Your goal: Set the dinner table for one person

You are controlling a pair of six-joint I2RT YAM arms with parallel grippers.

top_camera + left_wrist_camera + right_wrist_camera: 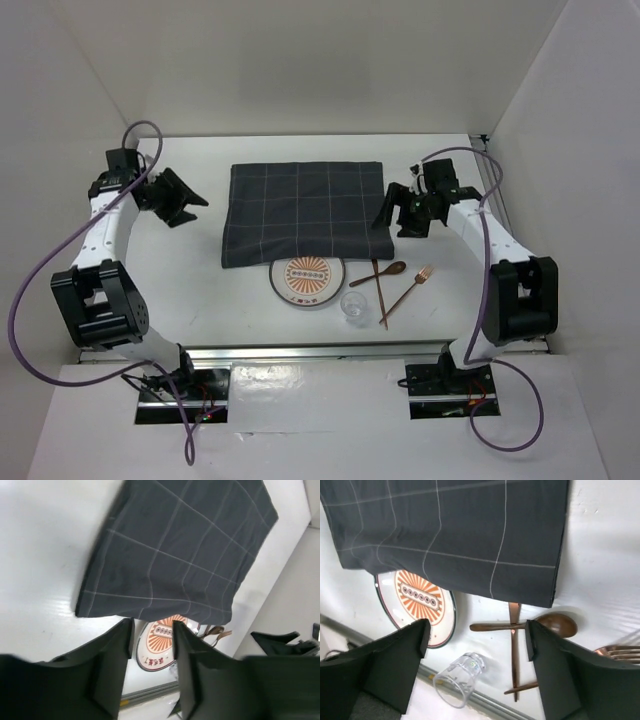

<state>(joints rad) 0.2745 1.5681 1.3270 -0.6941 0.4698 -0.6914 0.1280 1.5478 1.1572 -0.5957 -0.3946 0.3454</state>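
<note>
The white dinner table (200, 290) carries a dark grey checked mat (305, 212) spread flat. An orange sunburst plate (307, 281) lies at the mat's near edge, its far rim tucked under the cloth. To the plate's right are a clear glass (353, 306), a brown spoon (385, 272), a copper knife (514, 650) crossing the spoon's handle, and a copper fork (408, 292). My left gripper (195, 208) hovers off the mat's left edge, open and empty (152, 625). My right gripper (393, 222) hangs over the mat's right near corner, open wide with nothing in it (476, 630).
A metal rail (320, 350) runs along the table's near edge, just in front of the glass (457, 680). White walls enclose the table at the back and on both sides. Bare white tabletop (560, 150) lies right of the mat, and more left of it.
</note>
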